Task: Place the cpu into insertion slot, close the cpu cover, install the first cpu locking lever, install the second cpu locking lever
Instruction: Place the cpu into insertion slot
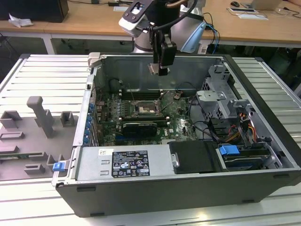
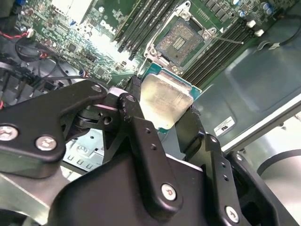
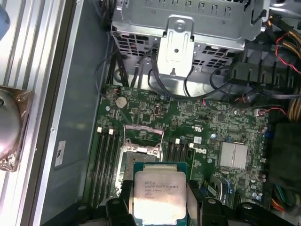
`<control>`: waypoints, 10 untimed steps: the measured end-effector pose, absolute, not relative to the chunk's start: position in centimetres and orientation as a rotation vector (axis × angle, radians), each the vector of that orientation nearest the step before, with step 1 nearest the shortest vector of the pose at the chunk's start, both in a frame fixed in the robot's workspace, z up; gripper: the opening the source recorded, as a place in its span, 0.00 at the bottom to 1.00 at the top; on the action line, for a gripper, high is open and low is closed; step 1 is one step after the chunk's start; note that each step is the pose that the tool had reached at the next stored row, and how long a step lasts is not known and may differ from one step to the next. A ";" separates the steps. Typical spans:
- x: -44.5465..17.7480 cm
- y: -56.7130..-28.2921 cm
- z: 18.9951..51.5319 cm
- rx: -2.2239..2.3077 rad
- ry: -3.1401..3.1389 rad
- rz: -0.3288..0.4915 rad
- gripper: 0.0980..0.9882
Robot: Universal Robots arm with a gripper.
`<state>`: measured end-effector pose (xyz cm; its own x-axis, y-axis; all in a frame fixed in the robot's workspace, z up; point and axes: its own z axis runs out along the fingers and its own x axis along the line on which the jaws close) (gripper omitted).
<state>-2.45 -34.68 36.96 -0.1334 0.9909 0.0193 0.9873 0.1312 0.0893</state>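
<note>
While the gripper (image 1: 162, 65) hangs in the upper middle of the exterior view, we see the cpu (image 2: 164, 104) pinched between its two black fingers (image 2: 134, 96), which press on two opposite edges of the chip and stand no wider apart than the chip itself. Its silvery-grey top faces both wrist cameras, with a green rim showing round it, and it is in the air, clear of the board. Beneath it, near the centre of the exterior view, lies the insertion slot (image 2: 180, 41), bare, its field of contacts uncovered. The cpu cover (image 3: 143, 127) stands swung up off the slot at one side, a thin metal frame. We make out one thin locking lever (image 2: 229, 41) sticking out beside the slot, over the dark memory slots (image 3: 106, 160) that flank it on both sides. All this sits on the green motherboard (image 1: 176, 123) at the floor of the open computer case (image 1: 188, 197), which fills the middle and the exterior view's right. Along the case's near edge, low in the frame, runs a grey power supply (image 1: 127, 162) with a label; a metal drive cage (image 1: 217, 94) occupies the exterior view's right. The case rests on a ribbed metal table (image 1: 28, 75), and grey holders (image 1: 40, 115) stand at the exterior view's left. Wooden desks (image 1: 89, 21) cross the top of the frame.
</note>
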 end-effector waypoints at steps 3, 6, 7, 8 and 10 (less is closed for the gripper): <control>-2.5 -34.7 36.9 2.071 2.298 0.123 0.49; -2.5 -34.7 36.9 2.108 2.262 0.122 0.49; -2.5 -34.7 36.9 2.120 2.251 0.121 0.49; -2.5 -34.7 36.9 2.139 2.232 0.121 0.49; -2.5 -34.7 36.9 2.177 2.193 0.119 0.49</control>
